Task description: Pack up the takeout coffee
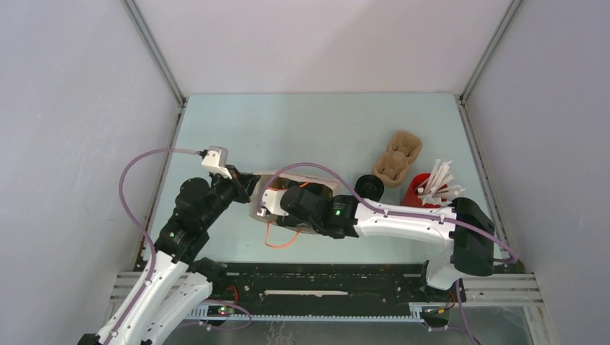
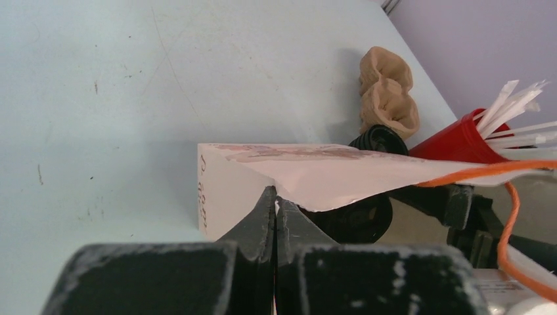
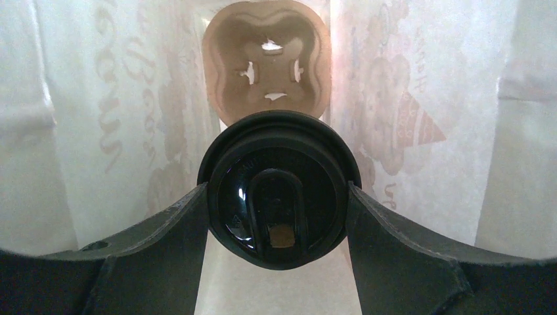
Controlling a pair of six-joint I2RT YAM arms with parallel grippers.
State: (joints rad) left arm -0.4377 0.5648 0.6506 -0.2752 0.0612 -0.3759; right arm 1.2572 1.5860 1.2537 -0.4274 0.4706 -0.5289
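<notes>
The takeout coffee [image 3: 279, 190] is clamped between the fingers of my right gripper [image 3: 279, 220], one finger on each side of its black lidded top. It hangs inside the white paper bag [image 2: 315, 174]. Deeper in the bag, past the cup, lies a brown pulp carrier [image 3: 266, 59]. My left gripper [image 2: 276, 210] is pressed together on the bag's near edge, pinching the paper. The bag stands upright on the pale surface [image 1: 302, 129]. To its right stands another black cup [image 1: 370, 187], with a second pulp carrier [image 1: 397, 158] just behind it and a red cup [image 1: 417, 195] of white sticks [image 1: 440, 181] beside it.
</notes>
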